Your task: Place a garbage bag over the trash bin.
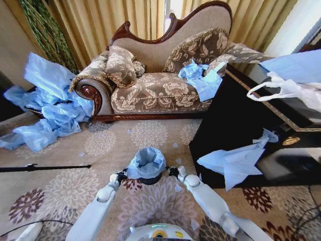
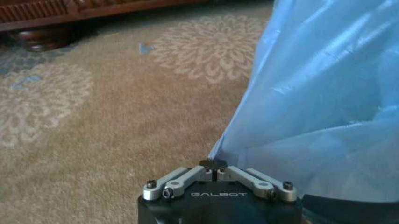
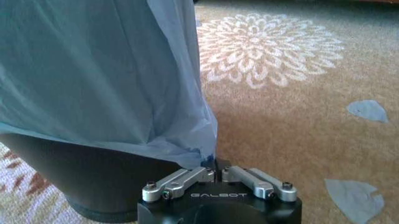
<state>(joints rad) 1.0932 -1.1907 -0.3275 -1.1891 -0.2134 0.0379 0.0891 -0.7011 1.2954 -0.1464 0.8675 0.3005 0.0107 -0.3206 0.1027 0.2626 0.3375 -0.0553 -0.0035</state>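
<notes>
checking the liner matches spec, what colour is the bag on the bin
Light blue and translucent; the garbage bag shows best in the right wrist view, draped over the black trash bin.

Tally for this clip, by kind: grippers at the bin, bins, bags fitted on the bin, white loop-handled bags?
Grippers: 2, left gripper and right gripper, both pinching the bag's edge
Trash bin: 1
Garbage bag on the bin: 1
White bag: 1
Total: 5

Daylight comes through the curtains (image 1: 125, 20) behind the sofa (image 1: 160, 85), leaving the room softly lit. The head view bends strongly at its edges. Both wrist views are soft, the carpet (image 2: 93, 116) hazy. The black cabinet (image 1: 235, 125) shows faint glare.
</notes>
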